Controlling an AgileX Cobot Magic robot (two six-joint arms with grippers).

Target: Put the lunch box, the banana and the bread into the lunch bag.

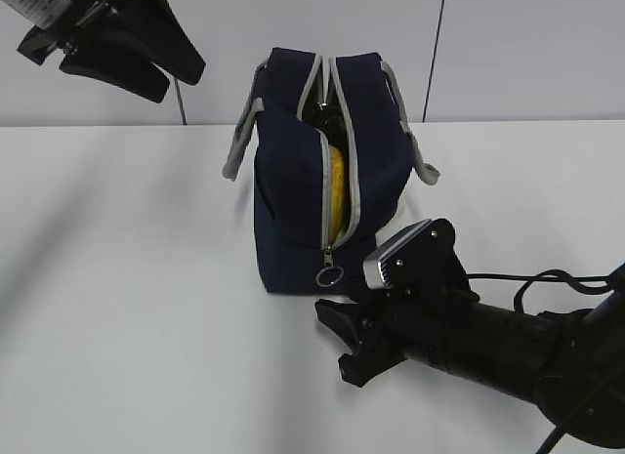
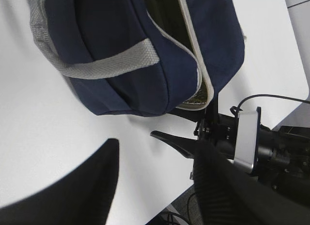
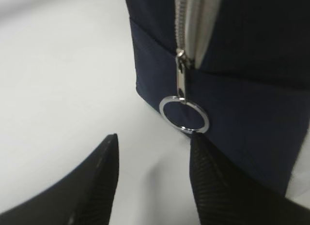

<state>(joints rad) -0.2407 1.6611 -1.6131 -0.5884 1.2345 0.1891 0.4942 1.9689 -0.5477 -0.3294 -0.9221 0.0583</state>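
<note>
From the outside camera, the lunch bag (image 1: pixel 312 181) stands upright on the white table (image 1: pixel 127 278) with its zipper parted, the banana (image 1: pixel 336 185) showing yellow inside the gap, while the right gripper (image 1: pixel 337 342) sits low on the table just in front of the bag with its jaws apart and empty, and the left gripper (image 1: pixel 146 68) hangs high at the upper left. On the left wrist camera, the left gripper (image 2: pixel 160 181) hovers over the bag (image 2: pixel 145 55), jaws apart and holding nothing, well clear of the fabric. On the right wrist camera, the right gripper (image 3: pixel 152 176) gapes just below the ring pull (image 3: pixel 184 116) at the bottom of the zipper, one finger (image 3: pixel 218 181) right under the ring, though I cannot tell whether it touches.
</note>
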